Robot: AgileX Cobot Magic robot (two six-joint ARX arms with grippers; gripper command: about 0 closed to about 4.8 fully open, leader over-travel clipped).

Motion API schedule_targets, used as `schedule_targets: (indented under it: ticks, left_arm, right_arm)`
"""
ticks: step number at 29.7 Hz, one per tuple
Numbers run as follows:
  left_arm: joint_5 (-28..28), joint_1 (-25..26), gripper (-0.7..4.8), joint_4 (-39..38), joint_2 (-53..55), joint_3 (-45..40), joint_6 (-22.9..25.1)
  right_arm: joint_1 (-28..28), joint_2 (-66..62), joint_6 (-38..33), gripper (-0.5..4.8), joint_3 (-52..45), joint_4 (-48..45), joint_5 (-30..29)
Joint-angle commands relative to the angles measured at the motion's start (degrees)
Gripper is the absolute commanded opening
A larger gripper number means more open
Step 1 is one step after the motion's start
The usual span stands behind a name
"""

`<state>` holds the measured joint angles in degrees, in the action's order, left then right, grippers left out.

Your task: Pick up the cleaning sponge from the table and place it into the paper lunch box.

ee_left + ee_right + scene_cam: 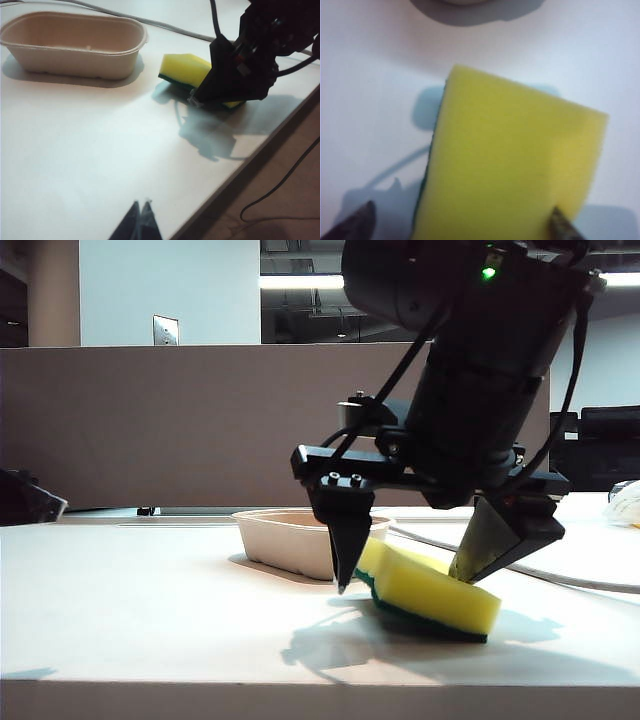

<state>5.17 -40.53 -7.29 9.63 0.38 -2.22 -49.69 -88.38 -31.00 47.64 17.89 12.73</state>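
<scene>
An office or lab workspace is suggested. A plain white worktop [150, 610] is backed along its far edge by a grey-brown partition panel [150, 425], of the kind used to divide desks. Above the panel, long ceiling strip lights [300, 282], exposed dark ceiling fittings and a pale wall with a switch plate [165, 330] can be seen, and dark office equipment is glimpsed at the far right.

Lighting's bright and comes from overhead: ceiling strip lights [300, 281] glow at the top of the exterior view, backlighting the dark arm. Soft shadows pool on the table [150, 610]. The right wrist view is blurry, probably too close to focus. Table looks washed out.
</scene>
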Motion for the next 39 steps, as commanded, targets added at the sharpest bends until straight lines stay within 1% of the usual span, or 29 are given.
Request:
schedule_targets:
  ticks: [1, 2, 3, 7, 9, 12, 14, 16, 20, 22, 24, 28, 31, 32, 34, 38, 39]
  left_arm:
    - [0.02, 0.02, -0.05, 0.55, 0.02, 0.04, 0.07]
    - [0.02, 0.02, -0.05, 0.55, 0.02, 0.04, 0.07]
    - [0.04, 0.02, -0.05, 0.52, 0.02, 0.04, 0.07]
    - [0.04, 0.17, -0.05, 0.46, -1.01, 0.04, 0.07]
    - [0.28, 1.05, -0.05, 0.52, -2.25, 0.04, 0.07]
    - [0.24, 4.42, -0.05, 0.55, -3.28, 0.04, 0.07]
    - [0.20, 7.72, -0.05, 0.52, -3.56, 0.04, 0.07]
    - [-0.04, 10.84, -0.05, 0.42, -4.04, 0.04, 0.09]
    - [-0.04, 14.91, -0.05, 0.50, -5.73, 0.04, 0.07]
    - [0.04, 16.20, -0.05, 0.50, -5.86, 0.04, 0.07]
    - [0.24, 17.22, -0.05, 0.50, -5.86, 0.04, 0.07]
    - [0.20, 20.41, -0.05, 0.50, -5.84, 0.04, 0.07]
    - [-0.09, 22.23, -0.05, 0.50, -5.88, 0.04, 0.07]
    - [-0.44, 22.27, -0.05, 0.48, -5.99, 0.04, 0.07]
    - [-0.17, 22.27, -0.05, 0.50, -6.01, 0.04, 0.07]
    - [0.02, 22.27, -0.05, 0.50, -6.01, 0.04, 0.07]
    - [0.02, 22.27, -0.05, 0.50, -6.01, 0.04, 0.07]
  right_arm:
    - [-0.09, 0.00, 0.20, -0.21, 0.33, 0.11, 0.17]
    - [-0.09, 0.11, 0.70, 0.08, 0.63, 0.15, 0.20]
    - [-0.07, 0.39, 0.90, -0.08, 1.14, 0.55, 0.04]
    - [-0.07, 2.62, 1.44, -0.09, 5.95, 6.08, 0.26]
    - [-0.11, 3.48, 3.78, -0.09, 9.14, 7.56, -1.40]
    - [-0.02, 3.50, 8.79, -0.09, 14.25, 8.35, -1.62]
    - [0.07, 2.80, 12.52, -0.09, 17.05, 6.62, 0.66]
    - [1.03, 0.72, 16.37, -0.09, 19.47, 4.00, 0.98]
    - [5.60, -7.39, 20.52, -0.09, 25.57, 3.69, -3.72]
    - [7.21, -11.61, 20.79, -0.09, 29.22, 4.70, -5.29]
    - [7.87, -14.69, 21.64, -0.09, 32.02, 5.01, -5.38]
    - [8.72, -20.02, 24.02, -0.09, 37.66, 5.09, -7.80]
    - [8.79, -22.67, 25.27, -0.08, 40.98, 6.01, -7.72]
    - [8.79, -23.08, 25.27, 0.04, 41.64, 6.36, -7.45]
    - [8.79, -23.34, 25.27, 0.46, 42.14, 6.64, -7.30]
    - [8.92, -23.34, 25.27, 0.57, 42.14, 8.11, -6.62]
    - [9.05, -23.34, 25.27, 0.79, 42.14, 8.59, -6.62]
